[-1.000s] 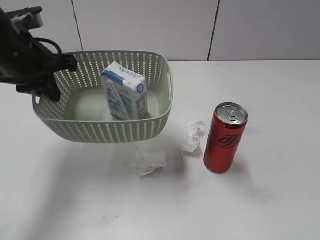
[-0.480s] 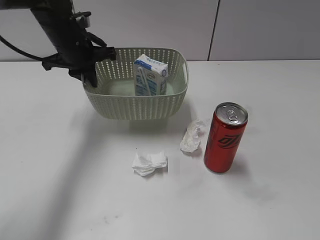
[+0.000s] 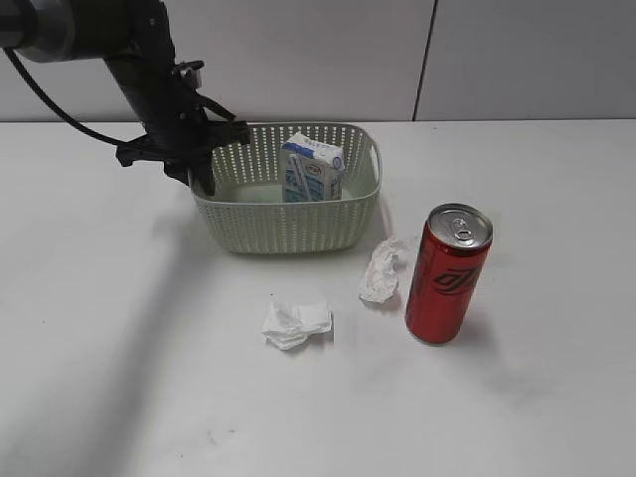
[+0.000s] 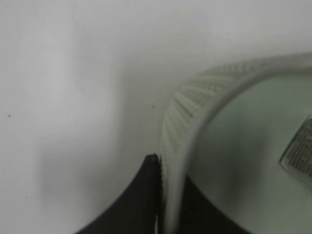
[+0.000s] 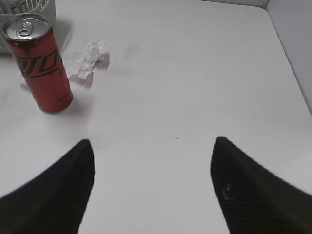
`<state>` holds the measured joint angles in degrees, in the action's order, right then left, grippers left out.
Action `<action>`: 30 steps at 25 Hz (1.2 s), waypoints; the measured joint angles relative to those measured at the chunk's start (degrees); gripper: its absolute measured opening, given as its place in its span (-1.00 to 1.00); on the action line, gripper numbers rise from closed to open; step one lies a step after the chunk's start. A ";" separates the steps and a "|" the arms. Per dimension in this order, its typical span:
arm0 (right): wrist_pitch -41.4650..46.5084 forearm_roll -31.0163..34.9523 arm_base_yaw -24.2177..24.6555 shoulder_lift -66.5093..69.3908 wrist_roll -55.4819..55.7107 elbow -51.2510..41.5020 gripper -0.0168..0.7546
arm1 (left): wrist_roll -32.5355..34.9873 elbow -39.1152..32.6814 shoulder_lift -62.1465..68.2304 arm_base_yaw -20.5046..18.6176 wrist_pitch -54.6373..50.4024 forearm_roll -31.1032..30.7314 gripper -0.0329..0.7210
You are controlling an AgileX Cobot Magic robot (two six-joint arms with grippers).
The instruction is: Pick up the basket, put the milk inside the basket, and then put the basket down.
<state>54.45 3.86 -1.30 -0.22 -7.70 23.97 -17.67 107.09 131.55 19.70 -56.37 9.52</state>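
Observation:
The pale green basket sits low at the table's back middle, and I cannot tell whether its base touches the table. The white and blue milk carton stands inside it. My left gripper is shut on the basket's left rim. In the left wrist view the rim runs between the two dark fingers, and a corner of the milk shows inside. My right gripper is open and empty over bare table; it does not show in the exterior view.
A tall red soda can stands right of the basket; it also shows in the right wrist view. Two crumpled white tissues lie on the table, one beside the can and one in front of the basket.
My left arm has carried the basket, with the milk in it, right and down towards the table's back middle. The can and tissues have not moved.

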 joint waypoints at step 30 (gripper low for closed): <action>0.00 0.05 0.00 0.00 0.00 0.00 0.56 | 14.29 -8.16 -27.93 -16.07 -13.03 -3.49 0.81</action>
<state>54.45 3.91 -1.30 -0.22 -7.70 23.97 -3.38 98.93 103.61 3.63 -69.41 6.04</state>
